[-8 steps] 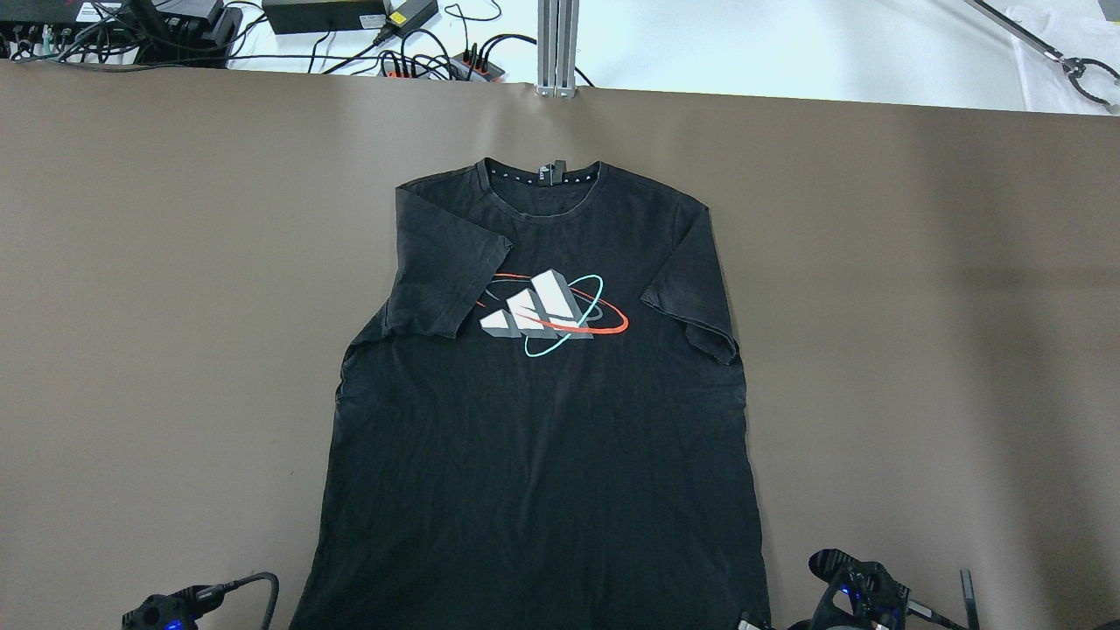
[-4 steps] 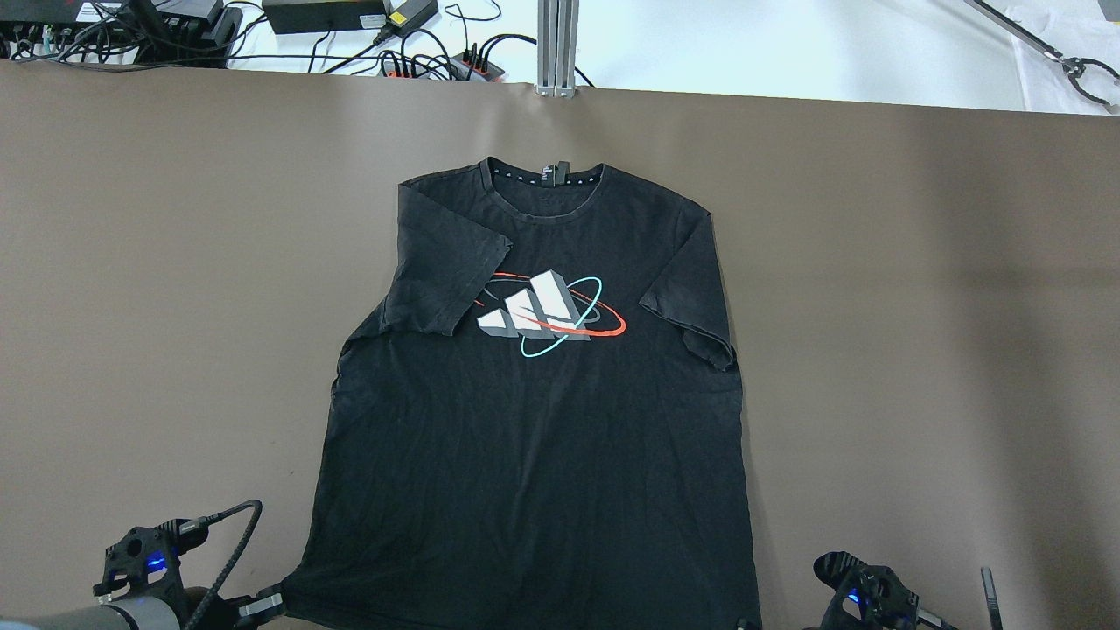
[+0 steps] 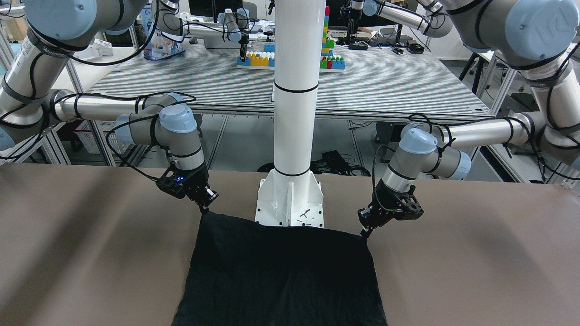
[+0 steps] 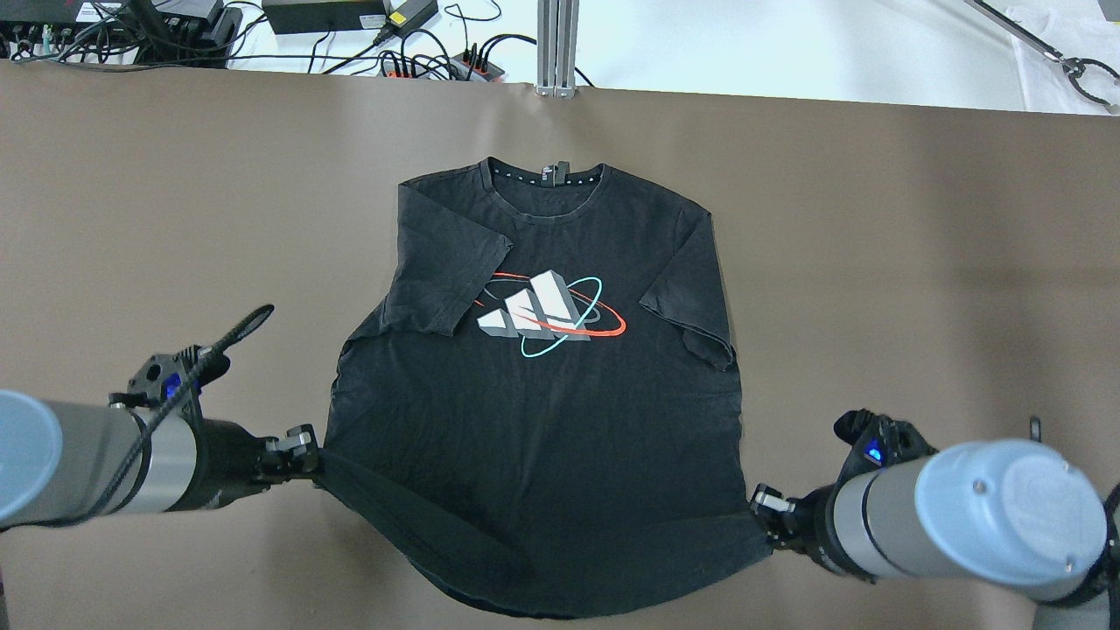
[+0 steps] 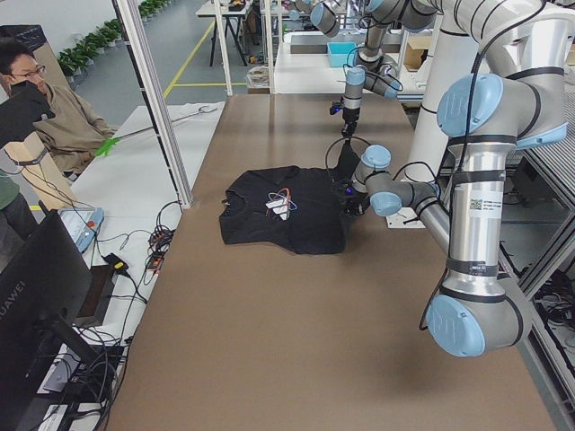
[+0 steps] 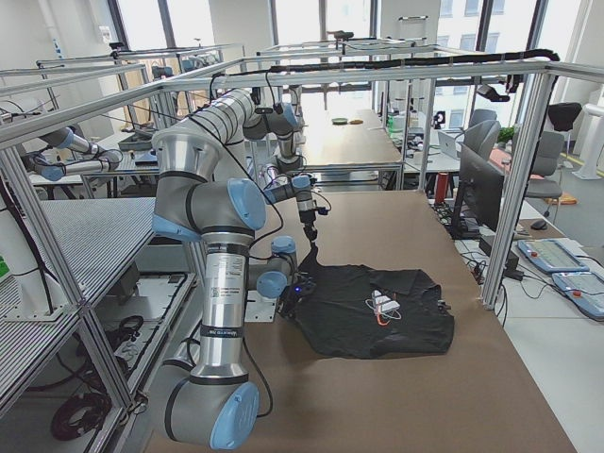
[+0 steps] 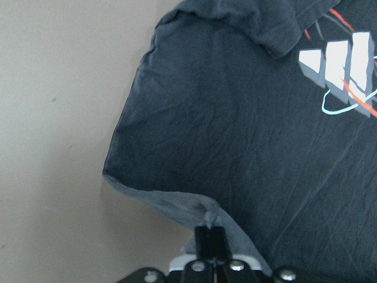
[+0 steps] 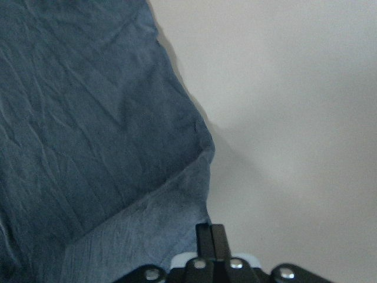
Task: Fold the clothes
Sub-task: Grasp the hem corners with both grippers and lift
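Left end effector (image 4: 311,455): pinched tight on the shirt's (image 4: 542,411) hem corner, which is raised off the desk (image 4: 131,219).
Right end effector (image 4: 759,507): clamped on the other hem corner.
Shirt: between both — collar end flat.
Change: hem lifted, drawn forward since earlier.

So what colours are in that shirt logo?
On the shirt, the logo is white-and-grey bars with red and turquoise rings, clearest in the overhead view.
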{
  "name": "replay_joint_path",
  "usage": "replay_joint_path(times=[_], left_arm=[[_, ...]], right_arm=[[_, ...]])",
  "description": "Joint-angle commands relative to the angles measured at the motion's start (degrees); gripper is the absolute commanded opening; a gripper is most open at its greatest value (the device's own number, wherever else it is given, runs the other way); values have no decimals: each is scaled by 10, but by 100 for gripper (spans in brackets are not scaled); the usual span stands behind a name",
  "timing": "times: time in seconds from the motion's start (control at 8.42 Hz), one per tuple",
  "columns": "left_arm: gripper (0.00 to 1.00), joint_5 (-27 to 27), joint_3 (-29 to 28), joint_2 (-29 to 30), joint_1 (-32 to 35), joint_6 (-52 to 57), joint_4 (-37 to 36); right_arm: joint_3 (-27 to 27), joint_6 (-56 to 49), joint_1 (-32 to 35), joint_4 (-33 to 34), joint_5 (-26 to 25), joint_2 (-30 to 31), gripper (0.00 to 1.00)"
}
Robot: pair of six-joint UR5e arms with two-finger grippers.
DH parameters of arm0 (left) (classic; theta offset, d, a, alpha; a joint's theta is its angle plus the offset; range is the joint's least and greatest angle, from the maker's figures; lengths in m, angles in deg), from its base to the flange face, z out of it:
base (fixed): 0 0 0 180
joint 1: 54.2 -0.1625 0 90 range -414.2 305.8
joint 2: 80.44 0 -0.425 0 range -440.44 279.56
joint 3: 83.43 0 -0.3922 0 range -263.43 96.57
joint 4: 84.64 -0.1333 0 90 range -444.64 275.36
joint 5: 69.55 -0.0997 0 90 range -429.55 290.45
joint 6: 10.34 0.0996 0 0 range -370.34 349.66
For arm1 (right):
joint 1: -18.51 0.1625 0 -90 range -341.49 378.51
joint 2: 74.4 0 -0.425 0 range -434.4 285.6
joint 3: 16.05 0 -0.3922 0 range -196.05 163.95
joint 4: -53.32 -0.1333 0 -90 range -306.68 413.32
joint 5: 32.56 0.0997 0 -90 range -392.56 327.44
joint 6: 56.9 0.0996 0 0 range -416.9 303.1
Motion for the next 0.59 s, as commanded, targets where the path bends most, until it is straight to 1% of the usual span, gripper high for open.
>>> replay_joint_path(times=[0.0,0.12,0.24,0.36,0.47], left_arm=[[0,71,-50,47,110,51,-28],[0,94,-61,50,145,66,-29],[0,108,-79,54,170,80,-29],[0,107,-104,76,185,96,-29],[0,109,-146,110,204,101,-28]], right_arm=[[88,-97,117,13,45,-74,0],[121,-119,139,13,45,-104,0],[131,-166,168,13,45,-111,0],[155,-215,196,10,45,-119,0],[206,-227,210,9,43,-165,0]])
